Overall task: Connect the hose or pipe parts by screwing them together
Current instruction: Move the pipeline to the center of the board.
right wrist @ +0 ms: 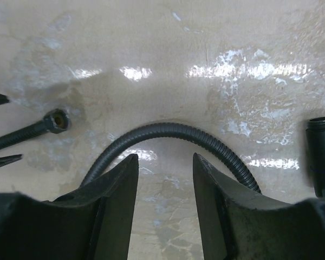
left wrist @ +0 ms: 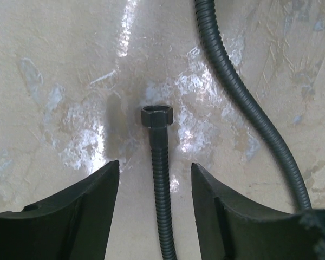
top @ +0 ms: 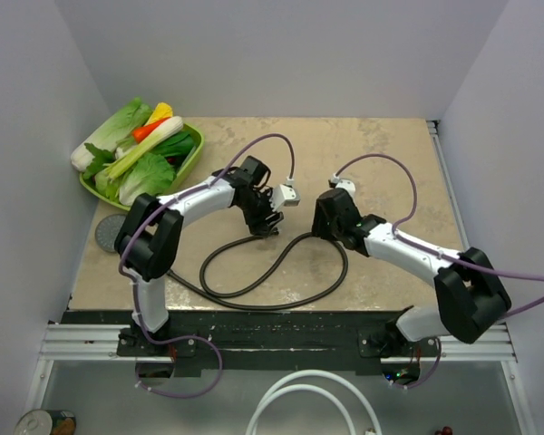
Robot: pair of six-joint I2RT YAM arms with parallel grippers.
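The dark ribbed hose (top: 202,270) lies in loops on the beige table (top: 381,163). My left gripper (top: 270,221) hovers open over one hose end. In the left wrist view the end nut (left wrist: 157,115) lies just past the fingertips, and the hose (left wrist: 161,179) runs between the jaws of my left gripper (left wrist: 155,168) without touching them. My right gripper (right wrist: 165,162) is open too, with a hose bend (right wrist: 168,129) just beyond its tips. A black fitting (right wrist: 320,157) shows at that view's right edge. The grey shower-head disc (top: 111,228) lies at the table's left edge.
A green tray (top: 192,156) of toy vegetables stands at the back left. A thick white tube (top: 299,399) loops below the table's near edge. Purple cables (top: 272,138) arch over both arms. The two grippers (top: 322,224) are close together mid-table.
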